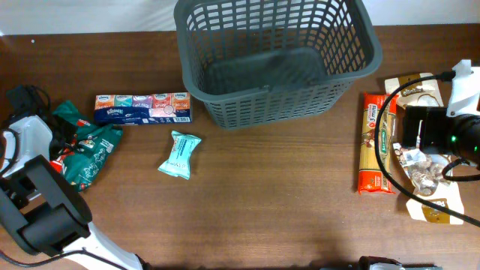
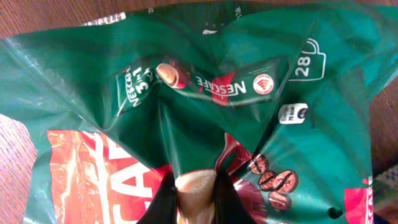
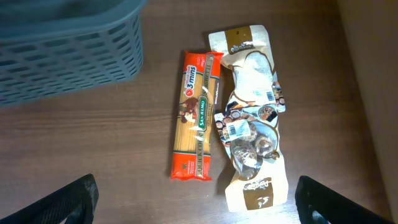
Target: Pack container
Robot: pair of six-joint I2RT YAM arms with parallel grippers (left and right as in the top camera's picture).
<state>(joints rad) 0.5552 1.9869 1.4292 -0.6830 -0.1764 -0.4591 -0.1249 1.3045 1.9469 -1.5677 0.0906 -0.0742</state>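
At the left edge of the counter (image 1: 262, 210), the left gripper (image 2: 194, 200) is closed down tight on a pinched fold of the green coffee bag (image 2: 217, 81). The left wrist view shows both fingertips (image 2: 165, 200) pressed into the foil near the bag's lower printed panel. The bag lies crumpled on the counter and does not appear to be lifted.

Just right of the bag, a flat tissue pack (image 1: 142, 109) lies lengthwise, and a small teal packet (image 1: 180, 154) lies near it, closer to the front edge.

The container (image 1: 270, 105) stands upright at the far middle of the counter. Its solid base is bare: no item is packed.

Right of the container, a spaghetti pack (image 3: 196, 115) lies beside a cluster of beige pouches (image 3: 249, 124), touching or nearly touching along one side. The right gripper (image 3: 199, 205) hangs above these items with its jaws spread fully wide, holding nothing.

Task status: at the start. One grasp is made on the coffee bag, but no transfer is complete. Judged from this layout, the outstanding work is to lift the coffee bag and place it in the container, then do the same for the tissue pack, teal packet, spaghetti pack and pouches.
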